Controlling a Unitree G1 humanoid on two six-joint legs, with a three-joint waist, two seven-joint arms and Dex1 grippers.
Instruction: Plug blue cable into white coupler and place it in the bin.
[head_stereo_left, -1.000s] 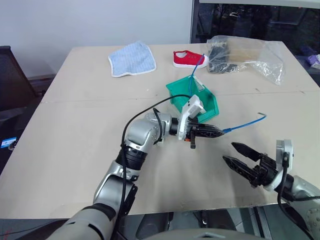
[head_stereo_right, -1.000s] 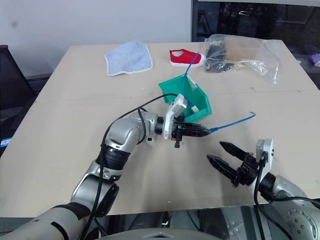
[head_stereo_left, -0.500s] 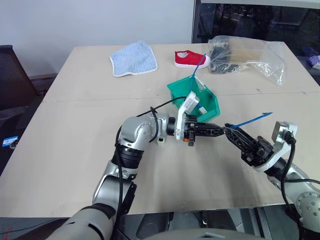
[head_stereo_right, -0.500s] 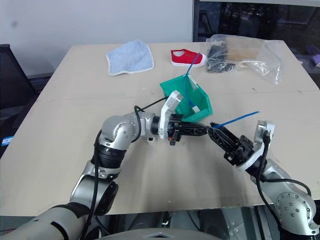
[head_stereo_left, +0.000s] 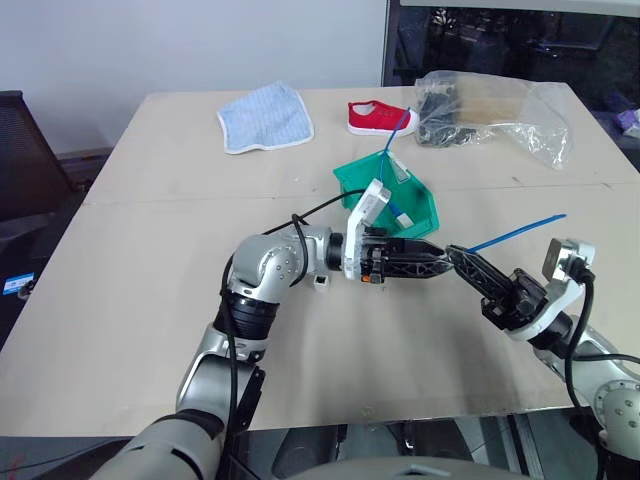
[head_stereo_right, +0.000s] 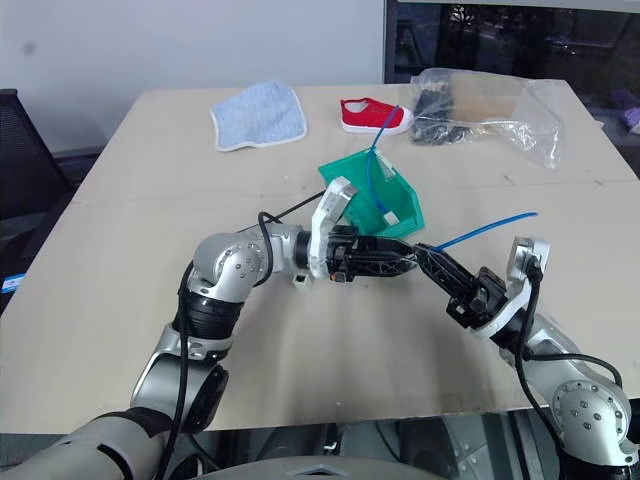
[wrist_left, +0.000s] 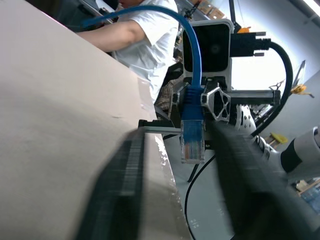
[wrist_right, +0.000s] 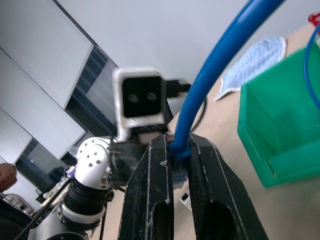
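Beige and wide, the worktop (head_stereo_left: 150, 300) carries both arms at its middle. At the right hand (head_stereo_left: 458, 257) the two black fingers are pressed together on the short bright-blue network cable (head_stereo_left: 515, 232) — gripped just behind its small clear plug (wrist_left: 192, 145), as both wrist views show, with the rest of the cable rising free to the right. Facing it tip to tip, the left hand (head_stereo_left: 432, 267) has its black fingers (wrist_left: 125, 200) spread apart on either side of the plug, gripping nothing. Just below the left wrist, the tiny white plastic cube of a coupler (head_stereo_left: 320, 282) sits on the worktop. Just behind the hands stands the small teal-green plastic bin (head_stereo_left: 425, 205) — a second blue cable (head_stereo_left: 390, 160) pokes up out of it. Farther back lie a blue-striped cloth (head_stereo_left: 265, 117), a red shoe (head_stereo_left: 375, 117) and a clear crinkled plastic bag (head_stereo_left: 500, 115) with dark items inside.
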